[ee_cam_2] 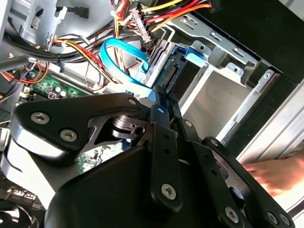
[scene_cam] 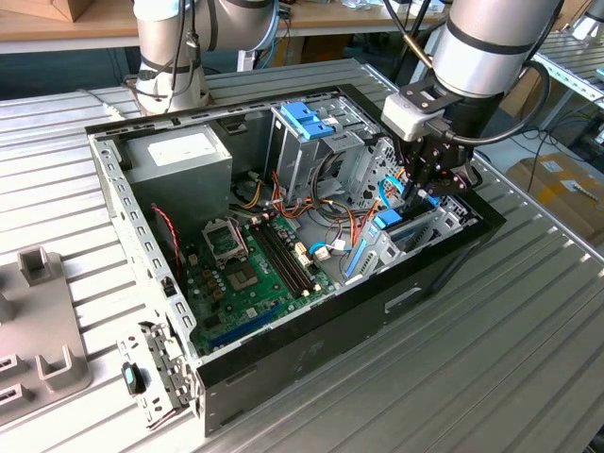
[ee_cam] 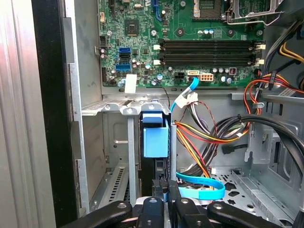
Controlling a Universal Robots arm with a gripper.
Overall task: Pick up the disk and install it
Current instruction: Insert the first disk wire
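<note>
The disk [ee_cam: 156,142] stands on edge in a narrow slot of the metal drive bay [ee_cam: 128,142], at the end of the computer case [scene_cam: 283,344] toward the exterior view's right. Its light-blue carrier tab faces outward in the first wrist view, with the dark body of the drive below it, between the bay's upright walls. In the exterior view the disk [scene_cam: 389,221] shows as a blue patch low in the bay, directly under the arm. In the second wrist view the disk [ee_cam_2: 180,66] lies just past the fingertips, with bare grey bay walls beside it. The gripper [ee_cam: 164,187] reaches down into the case, and its black fingers are drawn together with their tips at the disk's near end. Whether they pinch any part of it cannot be told. The gripper [scene_cam: 420,193] hangs from the silver arm above the bay, and its tips [ee_cam_2: 161,92] meet close to the blue rail. A flat blue cable [ee_cam: 199,187] loops beside the slot, near a bundle of red, yellow and black wires [ee_cam: 199,137]. Further in lies the green circuit board [ee_cam: 190,42], flat on the case floor. A metal cage with a blue latch [scene_cam: 307,118] stands behind the bay, and a grey power supply [scene_cam: 179,156] occupies the far corner. The case rests on a ribbed metal table [scene_cam: 472,377].
</note>
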